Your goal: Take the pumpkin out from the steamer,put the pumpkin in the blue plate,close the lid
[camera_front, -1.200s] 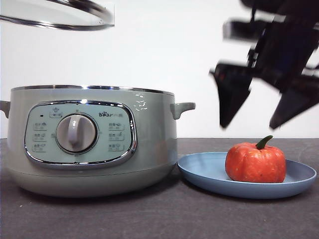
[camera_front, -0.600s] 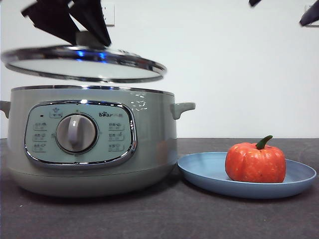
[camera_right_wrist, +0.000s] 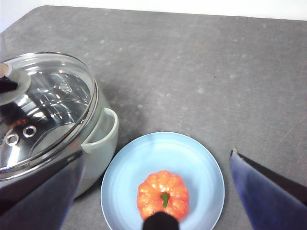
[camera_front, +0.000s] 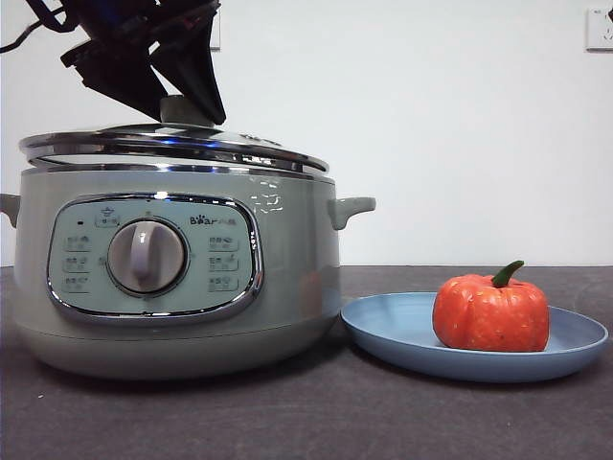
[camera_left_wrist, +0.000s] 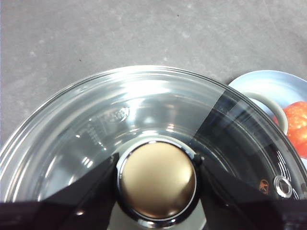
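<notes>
On the dark grey table (camera_front: 316, 412) stands the large round sage-green steamer (camera_front: 287, 287) with its chrome-framed panel and central dial. The round glass lid with a chrome rim (camera_front: 163, 144) is held just above the steamer, slightly tilted; its left edge looks a little higher than the pot's rim, so it is not yet seated. The left gripper (camera_front: 187, 101) comes down from above and its two black jaws are clamped on the pale round knob (camera_left_wrist: 157, 178) of the lid, one jaw on each side. Through the glass I cannot tell what is inside the pot.

Just beside the steamer, on its right, lies the wide shallow light-blue plate (camera_front: 393, 331). In it sits the small orange-red ribbed pumpkin (camera_front: 490, 314) with a curved dark green stem, upright, on the half of the plate farther from the pot. The right gripper (camera_right_wrist: 153, 191) hangs high above the plate, with its jaws wide apart and holding nothing.
</notes>
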Robot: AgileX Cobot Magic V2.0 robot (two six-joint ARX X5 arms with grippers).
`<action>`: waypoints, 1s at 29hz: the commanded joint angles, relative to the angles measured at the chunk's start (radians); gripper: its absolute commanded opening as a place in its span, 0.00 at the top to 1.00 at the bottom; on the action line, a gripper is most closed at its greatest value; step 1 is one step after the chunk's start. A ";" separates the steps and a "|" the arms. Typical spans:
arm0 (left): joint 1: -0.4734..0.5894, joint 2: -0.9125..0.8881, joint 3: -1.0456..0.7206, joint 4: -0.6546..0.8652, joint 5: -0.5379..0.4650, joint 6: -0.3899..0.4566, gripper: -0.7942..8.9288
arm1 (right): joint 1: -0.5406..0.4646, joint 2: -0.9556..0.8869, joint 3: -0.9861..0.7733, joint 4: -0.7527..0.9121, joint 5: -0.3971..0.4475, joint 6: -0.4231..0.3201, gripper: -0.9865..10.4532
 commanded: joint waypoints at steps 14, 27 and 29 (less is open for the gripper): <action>0.000 0.043 0.007 -0.079 0.052 0.006 0.93 | 0.000 -0.001 -0.006 0.003 0.005 0.010 0.47; 0.002 0.043 0.007 -0.094 -0.034 0.017 0.93 | 0.000 -0.001 -0.006 0.003 0.004 0.011 0.48; 0.002 0.043 0.007 -0.094 -0.033 0.018 0.93 | 0.000 -0.001 -0.006 0.003 0.004 0.017 0.48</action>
